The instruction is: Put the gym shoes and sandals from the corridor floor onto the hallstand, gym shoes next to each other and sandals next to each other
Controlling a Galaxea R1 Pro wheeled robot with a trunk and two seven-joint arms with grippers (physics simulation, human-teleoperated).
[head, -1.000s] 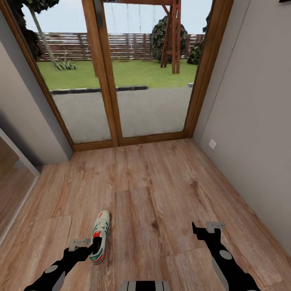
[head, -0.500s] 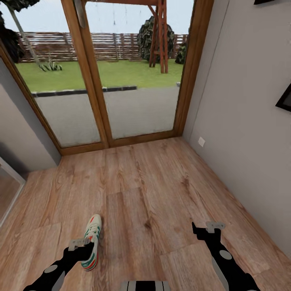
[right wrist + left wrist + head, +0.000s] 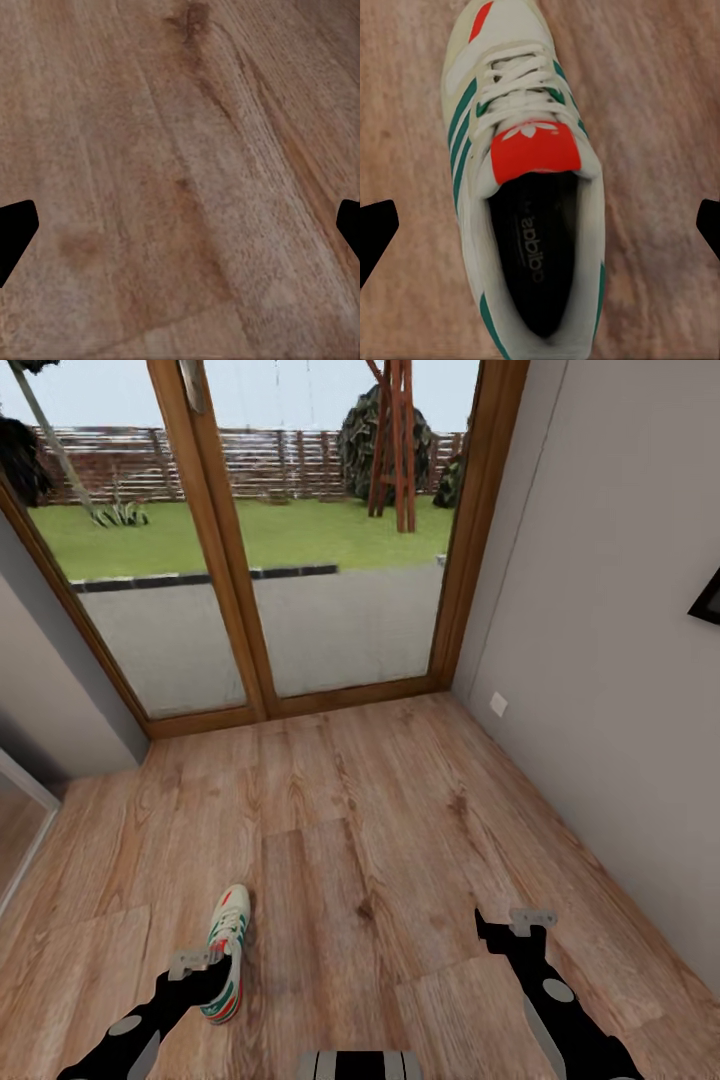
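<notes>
**A:** Since room to move came up first: plenty of bare corridor floor (image 3: 400, 830) ahead of both grippers, boxed in by a grey wall (image 3: 620, 690) off to the right gripper's outer side and a wood-framed glass door (image 3: 300, 560) straight ahead at the far end. Another grey wall stub and a pale frame edge well out past the left gripper's side.

**B:** Count?

**A:** One gym shoe (image 3: 228, 952), zero sandals to be seen. Two grippers. Nothing container-like around apart from the shoe itself, and looking down into it from the left wrist, just the dark insole with a logo, nothing inside.

**B:** Where exactly relative to the grippers?

**A:** Lying on the planks right at the left gripper (image 3: 205, 972), heel end by the fingers, toe pointing away toward the door. From the left wrist, shoe (image 3: 525, 180) sitting between the two black fingertips (image 3: 375, 232), clear gaps on both sides, so spread wide and gripping nothing. Hard to say from the head view whether touching the heel or just beside it.

**B:** Right side?

**A:** Right gripper (image 3: 505, 930) well apart from the shoe, over plain wood (image 3: 180, 180), fingers wide apart too, nothing between them.
</notes>
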